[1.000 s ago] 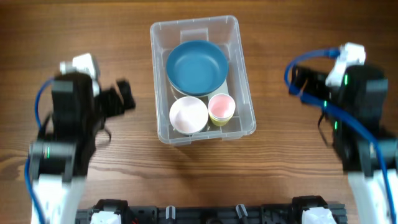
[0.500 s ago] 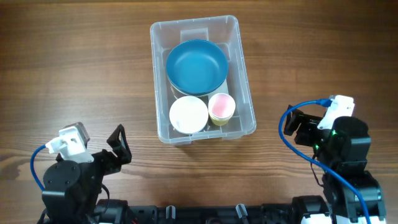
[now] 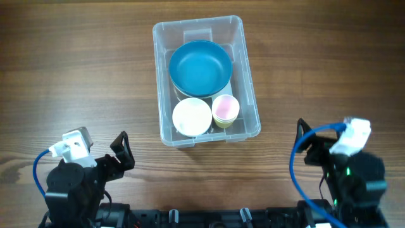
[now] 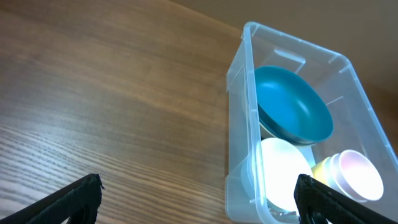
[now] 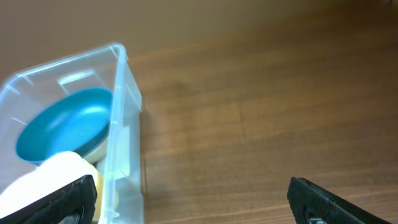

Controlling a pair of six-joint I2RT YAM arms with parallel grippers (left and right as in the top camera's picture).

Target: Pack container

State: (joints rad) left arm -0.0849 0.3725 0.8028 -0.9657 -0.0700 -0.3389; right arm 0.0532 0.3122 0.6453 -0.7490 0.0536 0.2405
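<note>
The clear container (image 3: 250,82) stands at the table's far middle. It holds a blue bowl (image 3: 200,67), a white bowl (image 3: 192,116) and a pink cup (image 3: 225,109) nested in a yellow one. My left gripper (image 3: 117,155) is open and empty at the near left, well away from the container. My right gripper (image 3: 309,149) is open and empty at the near right. The left wrist view shows the container (image 4: 239,93) and blue bowl (image 4: 292,106) beyond the wide-open left gripper (image 4: 199,199). The right wrist view shows the container's wall (image 5: 127,124) left of the open right gripper (image 5: 193,199).
Bare wooden table (image 3: 76,76) surrounds the container. A black rail (image 3: 209,218) runs along the near edge between the arm bases. Blue cables (image 3: 297,164) loop beside each wrist.
Both arms have drawn back from beside the container to the near edge of the table. The right arm moved a little further back in the last half second. The container's contents stayed put.
</note>
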